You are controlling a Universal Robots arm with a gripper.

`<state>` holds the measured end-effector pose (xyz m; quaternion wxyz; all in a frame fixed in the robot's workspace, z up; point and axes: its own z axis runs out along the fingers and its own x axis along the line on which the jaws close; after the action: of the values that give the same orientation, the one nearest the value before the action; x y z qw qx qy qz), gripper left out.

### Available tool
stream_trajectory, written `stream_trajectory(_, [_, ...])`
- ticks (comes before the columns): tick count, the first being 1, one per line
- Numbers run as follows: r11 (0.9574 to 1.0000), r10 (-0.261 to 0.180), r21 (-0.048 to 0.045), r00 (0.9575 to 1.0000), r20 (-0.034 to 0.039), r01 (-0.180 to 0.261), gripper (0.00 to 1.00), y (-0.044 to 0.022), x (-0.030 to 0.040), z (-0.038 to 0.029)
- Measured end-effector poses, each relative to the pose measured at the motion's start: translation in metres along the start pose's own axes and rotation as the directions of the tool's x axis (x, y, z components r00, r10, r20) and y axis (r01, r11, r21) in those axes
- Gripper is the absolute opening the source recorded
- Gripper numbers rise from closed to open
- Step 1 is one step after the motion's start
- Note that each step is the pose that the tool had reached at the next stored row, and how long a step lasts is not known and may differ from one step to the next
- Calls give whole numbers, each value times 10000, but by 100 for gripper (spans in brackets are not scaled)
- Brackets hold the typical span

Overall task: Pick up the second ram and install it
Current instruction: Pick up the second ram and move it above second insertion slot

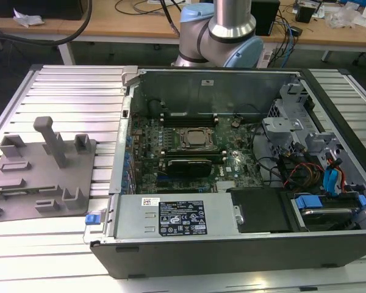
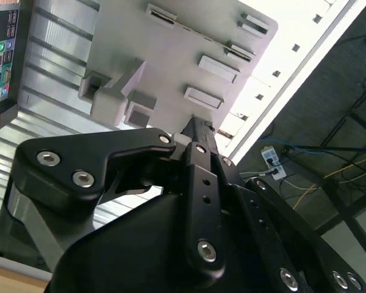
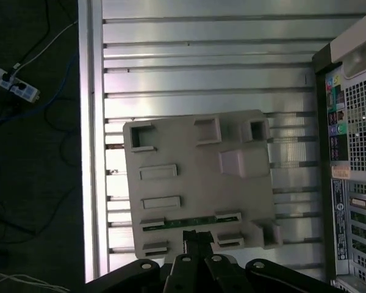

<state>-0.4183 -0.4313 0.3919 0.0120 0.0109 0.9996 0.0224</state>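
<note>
Hand [image 3: 198, 237]: clenched. In the first wrist view the fingertips meet in one narrow dark block with nothing between them. The second wrist view shows the hand [image 2: 198, 125] from the side, its tips likewise drawn together.

Position of hand: over the tray [image 3: 195, 177], above the tray edge nearest me. I cannot tell whether the tips touch the tray. My arm [image 1: 230, 24] rises behind the case [image 1: 201, 250] in the exterior view.

Ram [image 3: 192, 221]: in the tray, not in my grasp. It sits on edge as a thin green strip, carried between two small holders, one at each end. The fingertips are just beside it in the first wrist view. In the second wrist view the ram [image 2: 195, 33] shows as a thin line between the same two holders.

Tray: grey, flat on the ribbed metal worktop [image 1: 73, 97], on the exterior view's left of the case and apart from it. One tall post [image 1: 49, 137] stands upright on it, with several low rectangular blocks around.

Case: lies open on the worktop, board facing up. The socket [image 1: 194, 139] is near the middle of the board, with long black slots running alongside it.
</note>
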Motion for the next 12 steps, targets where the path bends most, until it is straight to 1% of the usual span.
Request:
stream_trajectory(2, [9988,-485,-12,9988,-21,485,11,0,0,0])
stream_trajectory(3, [9980,-636,-16,9980,-28,636,11,0,0,0])
stream_trajectory(4, [9959,-907,-23,9959,-39,907,11,0,0,0])
stream_trajectory(7, [9877,-1565,-42,9877,-67,1565,11,0,0,0])
stream_trajectory(9, [9803,-1974,-56,9803,-84,1973,11,0,0,0])
stream_trajectory(10, [9769,-2137,-61,9769,-91,2136,11,0,0,0])
stream_trajectory(11, [9751,-2218,-63,9750,-94,2217,11,0,0,0])
stream_trajectory(12, [9710,-2391,-69,9709,-101,2391,11,0,0,0])
